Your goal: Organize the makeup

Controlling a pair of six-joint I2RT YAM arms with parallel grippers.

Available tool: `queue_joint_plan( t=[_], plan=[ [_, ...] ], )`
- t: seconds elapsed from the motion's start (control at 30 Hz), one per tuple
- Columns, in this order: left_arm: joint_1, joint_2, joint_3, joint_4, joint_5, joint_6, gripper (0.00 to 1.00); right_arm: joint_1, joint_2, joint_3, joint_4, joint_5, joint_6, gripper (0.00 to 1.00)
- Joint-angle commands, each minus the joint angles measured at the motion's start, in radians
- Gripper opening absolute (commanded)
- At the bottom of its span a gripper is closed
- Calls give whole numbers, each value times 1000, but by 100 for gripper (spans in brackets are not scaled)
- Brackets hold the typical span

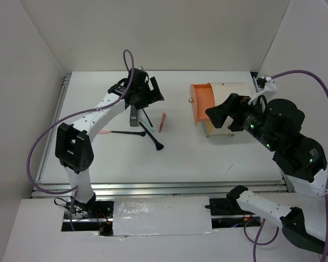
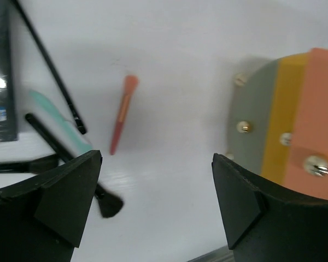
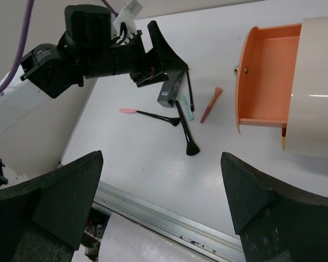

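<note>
The makeup lies left of centre on the white table: a dark grey tube (image 1: 134, 115) (image 3: 169, 94) (image 2: 0, 82), a black brush (image 1: 153, 139) (image 3: 187, 136) (image 2: 71, 164), a pink-tipped black applicator (image 1: 120, 132) (image 3: 147, 114), a thin black stick (image 2: 49, 65), a teal stick (image 2: 57, 117) (image 3: 187, 108) and an orange-pink stick (image 1: 163, 122) (image 2: 122, 114) (image 3: 211, 105). My left gripper (image 1: 150, 94) (image 2: 158, 202) (image 3: 158, 54) hovers open and empty above the tube and sticks. My right gripper (image 1: 221, 117) (image 3: 161, 202) is open and empty, raised in front of the drum box.
A cream drum-shaped box (image 1: 232, 93) (image 3: 317, 87) lies at the right; its orange drawer (image 1: 203, 102) (image 3: 265, 76) is pulled out towards the makeup and holds nothing. Its knobbed face (image 2: 284, 120) shows in the left wrist view. A metal rail (image 3: 169, 218) runs along the near edge.
</note>
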Motion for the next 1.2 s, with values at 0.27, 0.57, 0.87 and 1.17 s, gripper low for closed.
queue_joint_plan(
  t=[0.27,0.57,0.87,1.17],
  plan=[
    [-101,222,272,-412,-294,9,76,5,2,-35,80,-51,-3,88],
    [-99,326,298,-401,-291,-39,74,5,-21,-54,73,-40,-2,87],
    [-92,385,273,-366,-271,-60,73,4,-42,-63,60,-28,-5,91],
    [-72,408,218,-318,-256,-70,72,5,-49,-58,50,-26,-5,93]
  ],
)
